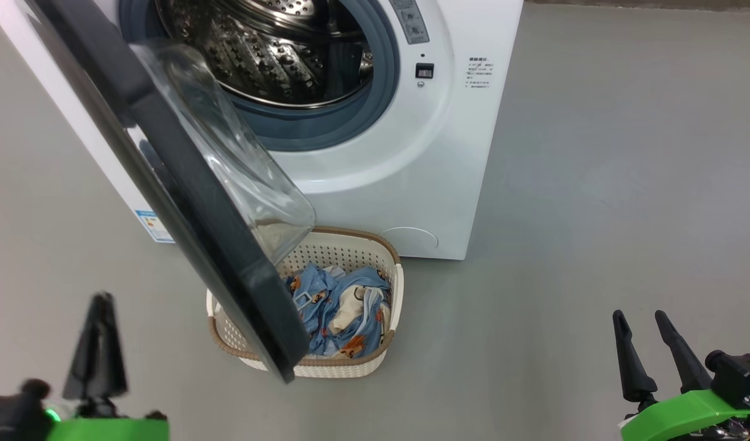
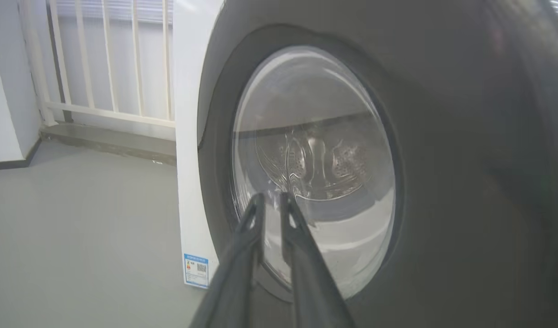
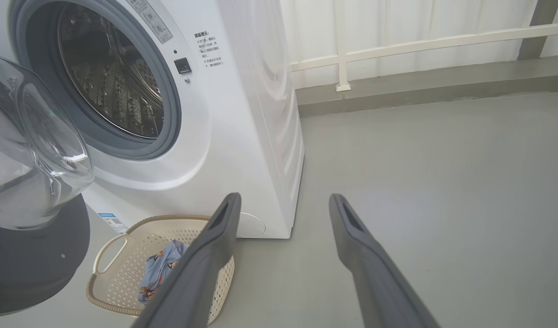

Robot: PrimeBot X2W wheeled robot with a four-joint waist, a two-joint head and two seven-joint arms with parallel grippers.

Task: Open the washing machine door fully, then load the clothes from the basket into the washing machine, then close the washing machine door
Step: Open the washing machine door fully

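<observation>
The washing machine [image 1: 411, 153] stands with its steel drum [image 1: 270, 49] exposed. The washing machine door [image 1: 191, 202] hangs open, swung out over the left part of the basket [image 1: 344, 251]. The clothes [image 1: 341, 309], light blue with orange figures, lie in the basket. My left gripper [image 1: 99, 331] is low on the left, on the door's outer side. Its fingers point at the door's glass [image 2: 315, 136] and are drawn nearly together with nothing between them [image 2: 270, 200]. My right gripper [image 1: 640, 317] is open and empty at the lower right, away from the basket [image 3: 124, 282].
Grey floor spreads to the right of the machine [image 3: 242, 136] and in front of it. A white railing [image 3: 397, 45] on a low kerb runs behind the machine. A blue label sticker [image 2: 196, 269] sits low on the machine's left side.
</observation>
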